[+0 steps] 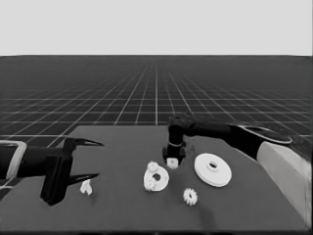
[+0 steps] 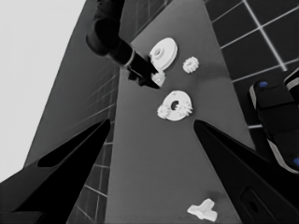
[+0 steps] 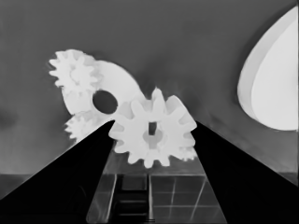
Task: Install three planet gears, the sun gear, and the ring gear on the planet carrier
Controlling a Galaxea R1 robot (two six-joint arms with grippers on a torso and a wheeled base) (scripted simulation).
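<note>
Smaller round part [image 1: 157,178] is lying mid-counter [image 1: 122,210], carrying two gears [image 1: 152,167] already. Right end effector [image 1: 172,157] is gripping a third gear [image 3: 152,133] just beside it. One gear [image 1: 190,196] and larger round part [image 1: 213,169] are waiting. Left end effector [image 1: 83,159] is idling, spread, at the left end.

Head view: high, looking down across the table [image 1: 122,215] toward the horizon, the smaller round part [image 1: 157,177] mid-picture. Left wrist view: far from that part [image 2: 176,106], looking along the table, turned sideways. Right wrist view: very close, facing it [image 3: 117,86]. All three share that part and the larger round part [image 1: 213,169] beside it.
</note>
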